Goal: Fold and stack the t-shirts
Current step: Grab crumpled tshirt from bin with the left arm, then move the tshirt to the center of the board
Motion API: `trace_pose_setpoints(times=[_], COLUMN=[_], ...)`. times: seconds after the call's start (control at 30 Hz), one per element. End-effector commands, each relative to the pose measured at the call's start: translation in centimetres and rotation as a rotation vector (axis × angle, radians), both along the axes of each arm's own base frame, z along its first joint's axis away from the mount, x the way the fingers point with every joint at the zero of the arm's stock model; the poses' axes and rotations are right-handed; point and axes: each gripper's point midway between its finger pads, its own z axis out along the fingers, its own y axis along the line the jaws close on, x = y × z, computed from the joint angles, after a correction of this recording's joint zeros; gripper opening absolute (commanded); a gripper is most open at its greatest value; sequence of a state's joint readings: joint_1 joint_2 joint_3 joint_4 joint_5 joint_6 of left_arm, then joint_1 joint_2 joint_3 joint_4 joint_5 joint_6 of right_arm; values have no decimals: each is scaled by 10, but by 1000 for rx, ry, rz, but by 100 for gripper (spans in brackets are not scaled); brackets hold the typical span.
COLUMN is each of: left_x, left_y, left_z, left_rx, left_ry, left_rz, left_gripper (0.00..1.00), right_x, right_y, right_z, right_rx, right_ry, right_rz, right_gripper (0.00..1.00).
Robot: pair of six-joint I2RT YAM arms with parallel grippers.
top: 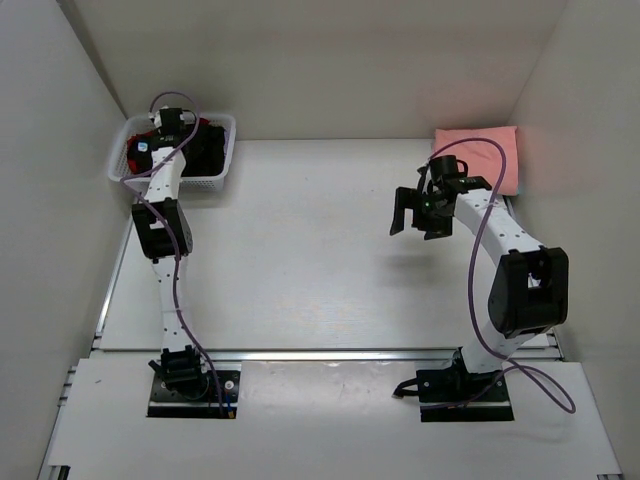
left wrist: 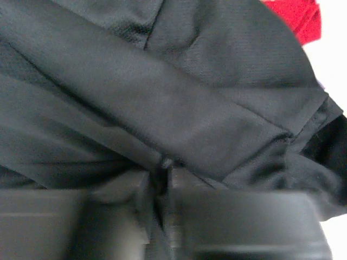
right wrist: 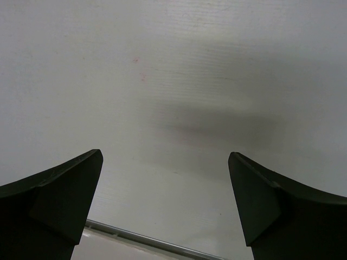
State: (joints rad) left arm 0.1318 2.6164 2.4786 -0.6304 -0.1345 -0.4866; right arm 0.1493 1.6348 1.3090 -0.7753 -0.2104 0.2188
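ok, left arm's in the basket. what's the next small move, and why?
Probably close the left end effector firmly on the black t-shirt fold, then lift it clear of the basket. The left wrist view shows black fabric bunched right at its fingers, grip unclear. The right end effector hangs open and empty over the table.

Three t-shirts could be counted: one salmon-pink t-shirt, one black t-shirt and one red t-shirt. Whether more lay under the black one could not be told. There was one white lattice basket and one surface. Two robot arms stood there, each with one hand, so two in all: the left hand and the right hand. Two purple cables were counted, one per arm.
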Motion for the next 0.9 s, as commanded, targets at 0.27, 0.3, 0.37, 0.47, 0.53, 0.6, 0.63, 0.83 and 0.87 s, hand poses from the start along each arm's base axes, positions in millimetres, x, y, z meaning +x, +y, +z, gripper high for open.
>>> trace_pose_setpoints(times=[0.27,0.3,0.37,0.47,0.53,0.6,0.63,0.83,0.87], left_x=[-13,-27,-52,-96,-130,-155,-172,-207,-209], left_y=[-21,-40,-60,-101,-144,-170,-187,-223,-226], left_z=[218,247,289,344,379,394,413,409,405], left_rx=[-28,-38,-45,-88,-171,-223,-220,-274,-291], left_ry=[-402,-446,-524,-615,-677,-708,-744,-682,-675], left_rz=[-28,-50,-81,-166,-285,-348,-391,-483,-490], left_gripper=[0,0,0,0,0,0,0,0,0], right_x=[1,0,-3,-4,-3,-5,-5,-20,-21], right_y=[9,6,5,-5,-10,-15,-18,-20,-18], right_z=[26,24,26,33,40,45,46,53,54], right_rx=[-3,-12,-12,-18,-22,-36,-46,-32,-24], right_ry=[-54,-47,-44,-63,-90,-115,-118,-154,-158], right_rz=[14,10,8,-27,-50,-58,-69,-68,-61], right_gripper=[99,99,100,99,99,99,99,99,99])
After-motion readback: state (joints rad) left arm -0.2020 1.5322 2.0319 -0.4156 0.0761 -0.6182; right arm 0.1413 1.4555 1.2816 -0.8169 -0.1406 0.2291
